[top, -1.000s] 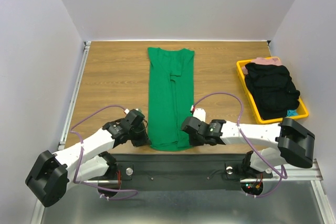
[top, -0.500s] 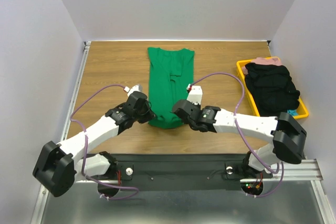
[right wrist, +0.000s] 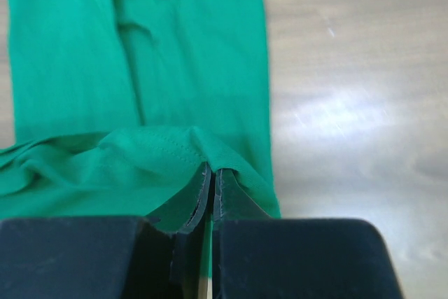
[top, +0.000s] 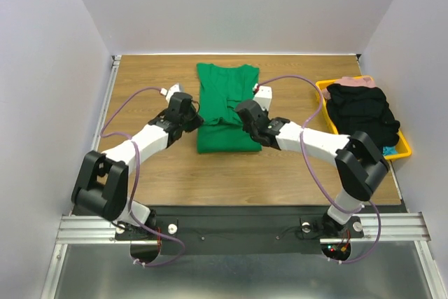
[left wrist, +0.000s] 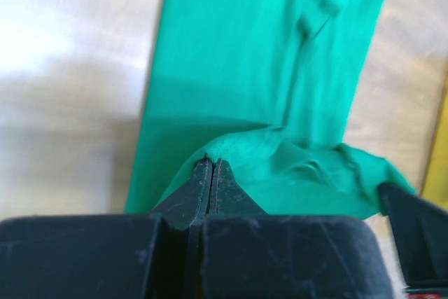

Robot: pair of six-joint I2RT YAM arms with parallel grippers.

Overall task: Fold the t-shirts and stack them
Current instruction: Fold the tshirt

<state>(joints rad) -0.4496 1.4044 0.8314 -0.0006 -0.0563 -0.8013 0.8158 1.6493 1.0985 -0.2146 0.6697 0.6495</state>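
Observation:
A bright green t-shirt (top: 225,106) lies on the wooden table, folded to a narrow strip, its near end doubled back over the middle. My left gripper (top: 190,118) is shut on the hem's left corner, seen in the left wrist view (left wrist: 211,162). My right gripper (top: 243,113) is shut on the hem's right corner, seen in the right wrist view (right wrist: 212,168). Both hold the lifted hem (right wrist: 105,159) above the shirt's middle. The shirt's far half (left wrist: 266,40) lies flat, with a sleeve folded in.
A yellow tray (top: 324,99) at the right holds a heap of black clothes (top: 360,118) and something pink at the back. White walls close in the table on three sides. Bare wood (top: 147,89) lies left of the shirt.
Both grippers have carried the shirt's near hem away from the table's front edge toward the far end, doubling the strip over itself. Both arms have stretched out.

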